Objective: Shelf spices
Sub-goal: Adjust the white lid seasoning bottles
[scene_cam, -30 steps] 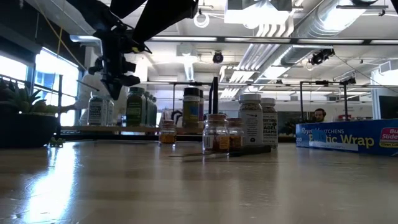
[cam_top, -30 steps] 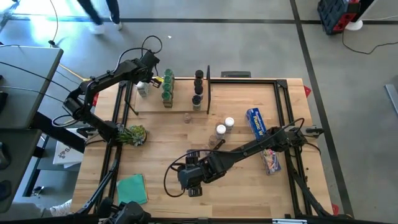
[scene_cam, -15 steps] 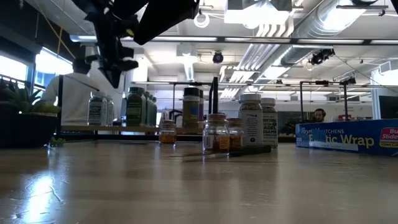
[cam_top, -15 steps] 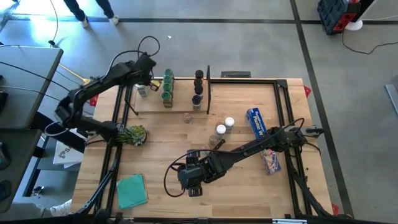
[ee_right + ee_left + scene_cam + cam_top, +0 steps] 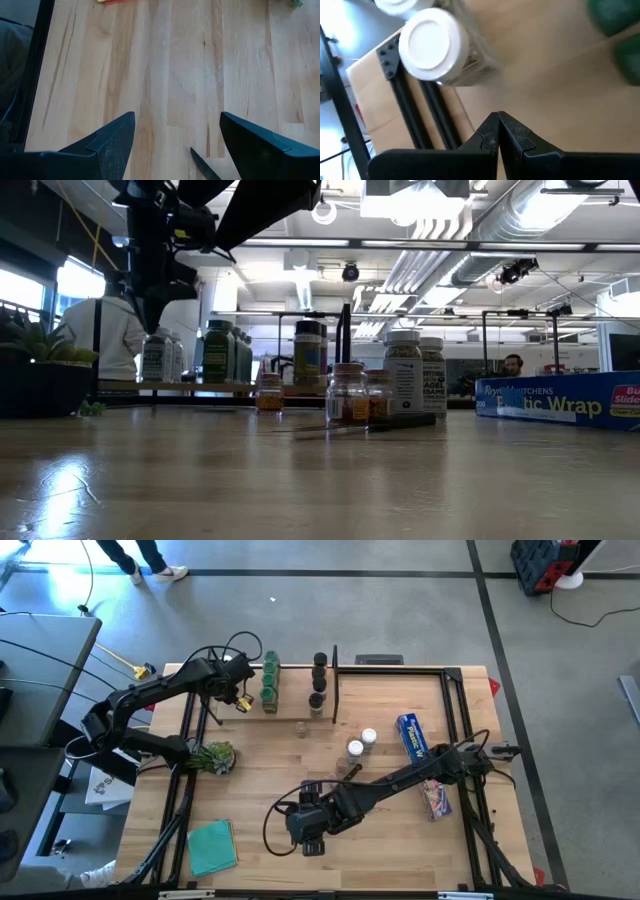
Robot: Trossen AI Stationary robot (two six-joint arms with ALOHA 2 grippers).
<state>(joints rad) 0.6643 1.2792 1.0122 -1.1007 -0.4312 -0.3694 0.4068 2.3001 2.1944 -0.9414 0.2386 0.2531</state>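
A: Where's the left gripper [image 5: 238,700] relative to the shelf [image 5: 290,716]?

B: Over the shelf's left end, beside the green-capped jars [image 5: 268,681], fingers pressed together on nothing. In its wrist view a white-capped jar [image 5: 431,46] stands just ahead of the tips.

A: And the other arm?

B: The right gripper [image 5: 306,830] waits well in front of the shelf, jaws spread wide, empty, above bare table [image 5: 170,75].

A: What's left to shelve?

B: Several spices: two white-capped jars [image 5: 361,743] and some smaller ones [image 5: 347,393] stand on the table in front of the shelf, near the blue wrap box [image 5: 411,735].

A: How should the next pick go?

B: I'd judge: open first, come down from above, close on the body below the cap, lift straight.

A: Orientation?

B: Every jar stands upright, long axis vertical, cap up; keep it so, and set it down in a free gap, clear of the shelf's black rod [image 5: 345,345]
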